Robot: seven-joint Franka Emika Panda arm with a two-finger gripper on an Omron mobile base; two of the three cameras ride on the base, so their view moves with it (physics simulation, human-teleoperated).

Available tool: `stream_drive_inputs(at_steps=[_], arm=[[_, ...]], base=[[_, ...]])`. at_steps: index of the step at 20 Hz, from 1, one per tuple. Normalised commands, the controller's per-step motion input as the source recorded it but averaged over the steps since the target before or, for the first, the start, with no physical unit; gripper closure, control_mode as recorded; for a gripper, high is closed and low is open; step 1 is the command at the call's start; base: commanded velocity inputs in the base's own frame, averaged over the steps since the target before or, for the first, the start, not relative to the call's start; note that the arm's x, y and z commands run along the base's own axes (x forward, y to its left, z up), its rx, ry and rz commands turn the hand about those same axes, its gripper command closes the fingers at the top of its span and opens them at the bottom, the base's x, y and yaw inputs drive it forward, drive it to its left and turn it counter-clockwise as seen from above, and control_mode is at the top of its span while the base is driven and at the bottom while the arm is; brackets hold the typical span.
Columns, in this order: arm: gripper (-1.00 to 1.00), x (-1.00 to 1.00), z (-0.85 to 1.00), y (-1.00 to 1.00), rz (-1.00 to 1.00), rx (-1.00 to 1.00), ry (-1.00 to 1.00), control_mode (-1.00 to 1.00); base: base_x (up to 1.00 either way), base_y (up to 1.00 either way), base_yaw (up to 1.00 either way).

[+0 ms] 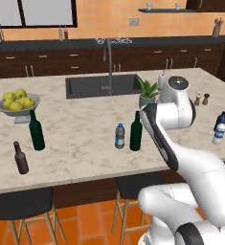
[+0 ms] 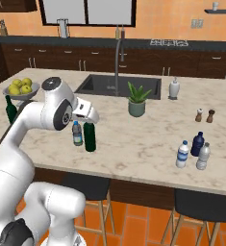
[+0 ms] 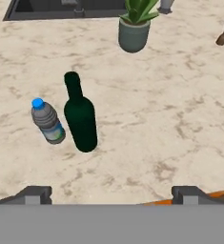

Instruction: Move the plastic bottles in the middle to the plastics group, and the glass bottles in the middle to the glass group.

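- The tool (image 3: 111, 193) is hanging above the near part of the worktop (image 3: 170, 109) with its two dark fingertips (image 3: 35, 193) spread wide and nothing between them.
- A tall green wine bottle (image 3: 80, 116) is standing upright in the middle of the worktop, below and ahead of the tool, apart from it.
- A small clear water bottle (image 3: 47, 123) with a blue cap and a blue label is standing just beside the wine bottle, on its left in the hand view; I cannot tell whether they are touching.
- In the left base view the same pair, water bottle (image 1: 119, 136) and wine bottle (image 1: 136, 132), are sitting near the front edge, with the white arm (image 1: 174, 115) rising just to their right.
- Far to the left, a second green wine bottle (image 1: 36, 130) and a shorter brown bottle (image 1: 21, 158) are standing near each other, close to a bowl of yellow fruit (image 1: 18, 104).
- Over on the right end, a deep-blue bottle (image 2: 197, 143) is standing with two small clear bottles, one with a blue label (image 2: 182, 154) and one paler (image 2: 203, 156), all close together.
- A potted plant (image 2: 137, 100) is sitting behind the middle pair, near the sink (image 2: 118, 85).
- Salt and pepper shakers (image 2: 205, 116) are standing well apart from the bottles on the right.
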Motion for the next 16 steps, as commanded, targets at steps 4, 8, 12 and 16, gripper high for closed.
stream_drive_inputs(at_steps=[4,8,12,16], arm=[[-1.00,0.39,0.04,0.47,0.00,0.02,-0.02,-1.00],[-1.00,0.52,0.08,0.28,0.00,0.02,-0.01,-1.00],[-1.00,0.49,-0.01,-0.07,0.07,0.00,0.00,-1.00],[-1.00,0.41,-0.08,-0.05,0.11,0.06,0.00,-1.00]], base=[[0.00,0.00,0.00],[0.00,0.00,0.00],[0.00,0.00,0.00],[0.00,0.00,0.00]])
